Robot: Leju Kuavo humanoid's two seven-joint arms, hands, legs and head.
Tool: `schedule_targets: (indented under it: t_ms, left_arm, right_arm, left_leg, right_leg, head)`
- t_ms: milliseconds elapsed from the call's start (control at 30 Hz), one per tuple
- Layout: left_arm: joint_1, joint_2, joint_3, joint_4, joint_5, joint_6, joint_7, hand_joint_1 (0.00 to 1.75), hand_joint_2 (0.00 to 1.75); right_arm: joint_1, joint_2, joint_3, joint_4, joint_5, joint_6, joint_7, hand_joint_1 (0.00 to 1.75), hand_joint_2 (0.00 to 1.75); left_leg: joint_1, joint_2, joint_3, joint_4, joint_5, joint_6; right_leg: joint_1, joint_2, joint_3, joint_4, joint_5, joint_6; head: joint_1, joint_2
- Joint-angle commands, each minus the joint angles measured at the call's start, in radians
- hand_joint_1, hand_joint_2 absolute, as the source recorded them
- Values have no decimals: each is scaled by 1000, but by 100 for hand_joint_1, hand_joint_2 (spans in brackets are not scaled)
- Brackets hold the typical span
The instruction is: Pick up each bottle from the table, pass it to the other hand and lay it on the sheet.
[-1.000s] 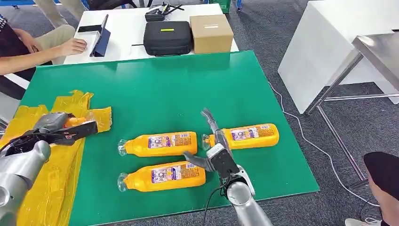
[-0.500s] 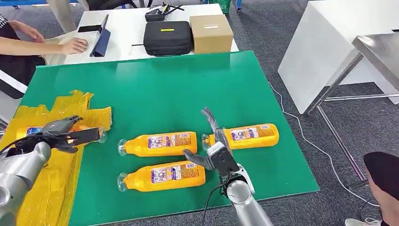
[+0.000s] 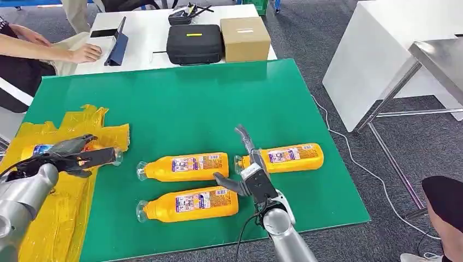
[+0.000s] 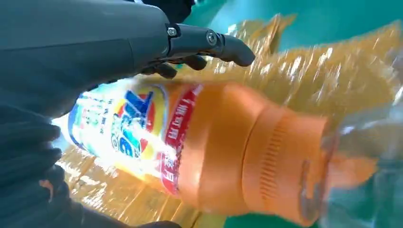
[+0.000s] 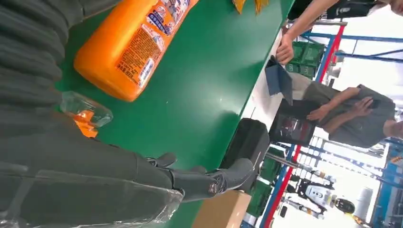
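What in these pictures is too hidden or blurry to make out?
- Head view: most of the bottle on the sheet is hidden behind the left robot hand, so the grip cannot be judged.
- Left wrist view: that bottle's label is blurred and unreadable.
- Right wrist view: the right robot hand covers the bottle with the clear cap, cutting off its body.
- Head view: the labels on the three table bottles are too small to read.

Bottle (image 3: 41, 149) now out of left hand (image 3: 73, 154).

- Orange bottles (image 3: 188, 167) with clear caps and blue, red and white labels — different label showing on the bottle (image 4: 199, 152) under the left hand's fingers (image 4: 209, 40).
- Crinkled yellow sheet (image 3: 65, 202).
- Green table (image 3: 180, 98).
- Dark grey fingers (image 5: 209, 183) on the right hand.
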Motion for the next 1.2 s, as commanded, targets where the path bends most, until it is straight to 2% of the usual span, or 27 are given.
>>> schedule_targets:
  t_ms: [33, 67, 200, 333, 400, 467, 533, 567, 600, 667, 733, 767, 867, 1033, 1200]
  left_arm:
    - [-30, -23, 137, -165, 193, 199, -105, 0, 175]
    - [0, -26, 154, -268, 216, 216, -93, 0, 175]
    - [46, -28, 172, -404, 252, 210, -97, 0, 175]
    - [169, -76, 204, -701, 353, 221, -143, 0, 175]
    - [239, -105, 200, -819, 371, 217, -136, 0, 175]
    - [318, -136, 179, -902, 389, 218, -138, 0, 175]
    - [371, -156, 148, -921, 405, 217, -161, 0, 175]
    - [384, -163, 140, -919, 405, 229, -168, 0, 175]
    - [400, -177, 118, -904, 413, 223, -185, 0, 175]
    - [412, -191, 107, -893, 408, 246, -193, 0, 175]
    - [431, -217, 95, -882, 438, 240, -210, 0, 175]
    - [436, -220, 92, -883, 438, 243, -212, 0, 175]
    - [479, -247, 68, -880, 494, 188, -251, 0, 175]
    - [534, -267, 7, -922, 548, 177, -313, 0, 175]
    - [562, -261, -15, -984, 566, 168, -307, 0, 175]
  right_arm:
    - [25, -4, -49, -7, 13, -9, 11, 0, 175]
    - [35, -1, -56, -21, 18, -8, 16, 0, 175]
    - [44, 2, -65, -31, 22, -6, 18, 0, 175]
    - [74, 9, -82, -75, 98, -61, 22, 0, 175]
    - [76, 12, -89, -107, 232, -142, 56, 0, 175]
    - [62, -9, -85, -149, 496, -265, 152, 0, 175]
    - [47, -30, -87, -189, 654, -290, 236, 0, 175]
    - [43, -32, -90, -202, 660, -279, 246, 0, 175]
    - [32, -57, -84, -220, 778, -241, 318, 0, 175]
    - [24, -60, -90, -231, 782, -228, 326, 0, 175]
    - [3, -92, -83, -230, 906, -185, 402, 0, 175]
    - [0, -93, -85, -229, 906, -183, 403, 0, 175]
    - [-55, -158, -76, -188, 1001, -82, 492, 0, 175]
    - [-123, -289, -105, -90, 871, 46, 473, 0, 175]
    - [-149, -328, -98, -39, 850, 85, 471, 0, 175]
  left_leg:
    - [1, -2, 0, 0, 0, -1]
    - [1, -2, -1, 1, 0, -1]
    - [0, -2, 1, 0, -1, -1]
    - [0, -1, 0, -1, 0, -1]
    - [0, -2, 2, -1, -1, -1]
    - [-1, -2, 4, -2, -1, -1]
    - [-2, 0, 2, -2, 0, 0]
    - [-2, 0, 4, -3, -1, -1]
    - [-3, 0, 2, -2, 0, 0]
    - [-3, -1, 3, -2, 0, 0]
    - [-2, -1, 3, -1, 0, -1]
    - [-3, -2, 2, -1, 0, 0]
    - [-3, -1, 2, -1, 0, 0]
    - [-2, -1, 3, -1, 0, 0]
    - [-2, 0, 3, -1, -1, 0]
  right_leg:
    - [1, -3, 1, 0, -1, 0]
    - [1, -3, 0, 0, 0, 0]
    - [0, -3, 2, 0, -1, 0]
    - [0, -2, 1, -1, -1, 0]
    - [0, -4, 3, -2, -1, 0]
    - [-1, -4, 4, -2, -2, 1]
    - [-1, -2, 2, -2, -1, 1]
    - [-2, -2, 4, -2, -1, 1]
    - [-2, -2, 2, -2, -1, 1]
    - [-3, -3, 4, -2, -1, 1]
    - [-2, -3, 3, -2, -1, 1]
    - [-3, -4, 2, -2, -1, 1]
    - [-3, -3, 2, -2, -1, 1]
    - [-2, -3, 4, -3, 0, 1]
    - [-3, -1, 4, -3, -1, 1]
  head:
    - [0, 0]
    - [0, 0]
    - [0, 0]
    - [0, 0]
    - [0, 0]
    - [0, 0]
    - [0, 0]
    - [0, 0]
    - [0, 0]
    - [0, 0]
    - [0, 0]
    - [0, 0]
    - [0, 0]
    - [0, 0]
    - [0, 0]
